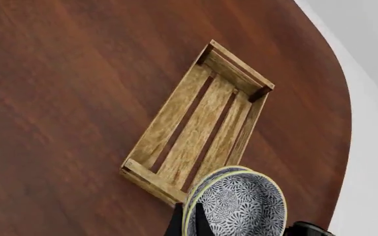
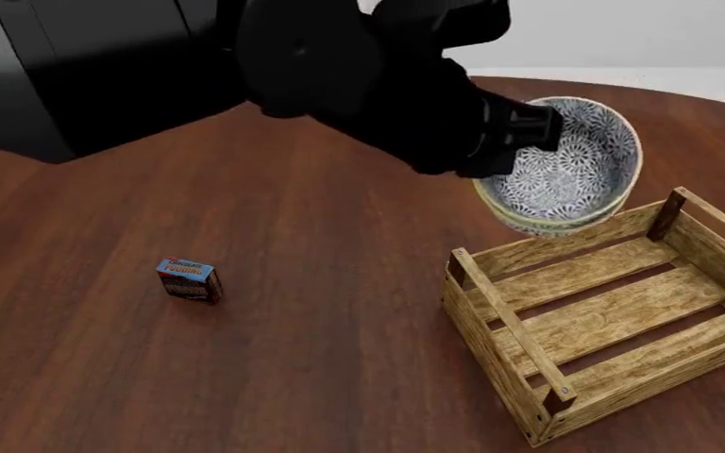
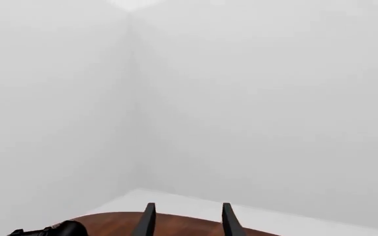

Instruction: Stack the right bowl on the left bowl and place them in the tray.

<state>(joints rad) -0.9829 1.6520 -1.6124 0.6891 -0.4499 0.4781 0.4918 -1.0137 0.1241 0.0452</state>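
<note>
Stacked bowls (image 2: 564,165) pinched at the rim by left gripper (image 1: 187,225).

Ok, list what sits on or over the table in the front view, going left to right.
Small blue-brown box → left arm's pincer, shut on the stacked bowls → wooden tray on the right. The bowls hang above the tray's far edge, so those two overlap in places.
</note>
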